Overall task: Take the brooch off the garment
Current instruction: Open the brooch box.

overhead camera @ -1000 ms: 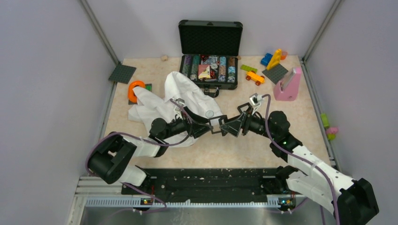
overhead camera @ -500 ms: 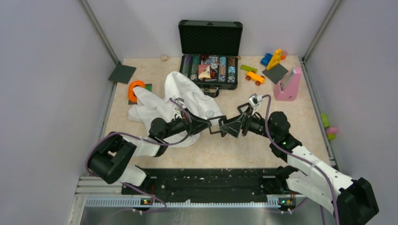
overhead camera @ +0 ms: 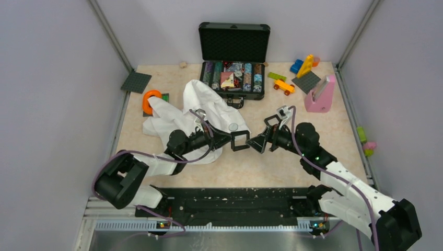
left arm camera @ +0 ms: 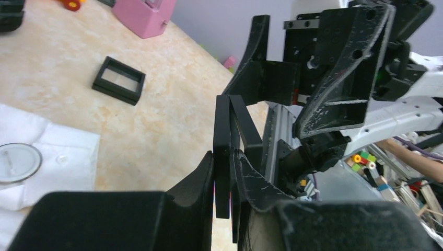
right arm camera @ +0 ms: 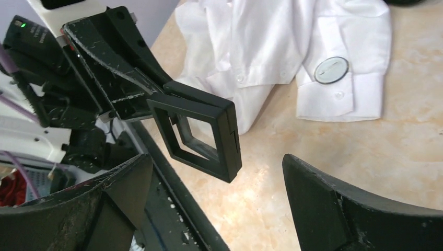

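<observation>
A white shirt (overhead camera: 193,112) lies crumpled on the table's left half. The brooch (overhead camera: 233,126), a small round pale disc with a dark rim, sits on its cuff (right arm camera: 334,94) and shows in the right wrist view (right arm camera: 331,69) and at the left wrist view's edge (left arm camera: 15,162). My left gripper (overhead camera: 232,140) is shut on a black square frame (overhead camera: 239,141), held edge-on above the table just near of the brooch (left arm camera: 223,130). My right gripper (overhead camera: 256,144) faces it from the right, jaws open wide, with the frame (right arm camera: 193,107) hanging between its fingers untouched.
A second black square frame (left arm camera: 118,80) lies flat on the table. An open black case (overhead camera: 233,73) of small items stands at the back, a pink stand (overhead camera: 319,95) and toy bricks (overhead camera: 305,65) at the back right, an orange ring (overhead camera: 151,100) at the left.
My left gripper has closed on the black frame. My right gripper has opened, let go of the frame and drawn back a little to the right.
</observation>
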You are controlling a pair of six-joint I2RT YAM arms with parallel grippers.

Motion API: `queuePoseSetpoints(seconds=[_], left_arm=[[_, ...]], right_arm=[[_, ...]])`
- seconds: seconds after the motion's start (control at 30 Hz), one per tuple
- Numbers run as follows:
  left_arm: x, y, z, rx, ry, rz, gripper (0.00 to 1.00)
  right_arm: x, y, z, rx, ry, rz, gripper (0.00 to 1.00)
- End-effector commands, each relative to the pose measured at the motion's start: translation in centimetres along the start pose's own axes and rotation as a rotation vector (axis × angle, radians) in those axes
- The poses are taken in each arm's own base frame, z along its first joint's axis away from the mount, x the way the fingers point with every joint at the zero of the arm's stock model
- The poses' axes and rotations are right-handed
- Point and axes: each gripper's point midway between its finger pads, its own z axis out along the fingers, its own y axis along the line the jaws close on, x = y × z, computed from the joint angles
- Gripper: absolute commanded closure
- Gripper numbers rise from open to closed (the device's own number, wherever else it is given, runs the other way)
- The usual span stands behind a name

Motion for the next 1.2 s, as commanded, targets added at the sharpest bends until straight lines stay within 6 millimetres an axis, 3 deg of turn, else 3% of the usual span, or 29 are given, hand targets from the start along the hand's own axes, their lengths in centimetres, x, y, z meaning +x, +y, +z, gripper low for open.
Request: queuePoseSetpoints(seconds=[0.0,0.2,0.3,0.43,0.53,0.63,0.7,0.77,0.87,1.07,1.17], left_arm=[[-1.9,1.5,0.5,-0.103,-0.033,0.077,0.83],[-1.9,4.5,-0.1,-0.294,-0.018,0.118,0.84],[-1.8,5.1,-0.1,-0.388,0.015,0.233,0.85],[-2.8,5.6,-0.3,-0.587,0.09,0.507,0.85],[-5.2,5.7,-0.8,-0.748,0.157,0.654,0.85],[-9.7,5.1,-1.5,-1.026,0.239,0.871,0.87],[-11.4,5.2,-2.3,-1.201,0.323,0.957,0.87],[-12.3,5.3,-2.4,-1.328,0.368,0.969,0.86],[-11.9,5.2,-1.4,-1.349,0.428,0.919,0.86],[-9.2,2.9,2.4,-1.085,0.342,0.612,0.84],[-8.0,2.2,3.2,-0.994,0.33,0.471,0.84]], right_arm=[[-2.8,0.3,-0.4,0.059,-0.063,-0.083,0.03],[-1.6,-0.3,0.5,0.152,-0.025,-0.136,0.02],[-1.1,-0.6,1.4,0.225,-0.022,-0.189,0.02],[-3.4,-1.7,0.3,0.329,-0.176,-0.217,0.02],[-5.4,-2.3,-2.3,0.38,-0.324,-0.224,0.02],[-6.5,-2.3,-4.8,0.386,-0.425,-0.282,0.02],[-6.8,-2.1,-6.0,0.37,-0.475,-0.321,0.02],[-7.0,-1.8,-6.9,0.356,-0.505,-0.343,0.02],[-7.4,-1.5,-7.8,0.364,-0.512,-0.352,0.01],[-6.4,-1.5,-7.1,0.389,-0.375,-0.34,0.01],[-6.2,-1.4,-6.7,0.416,-0.297,-0.289,0.01]])
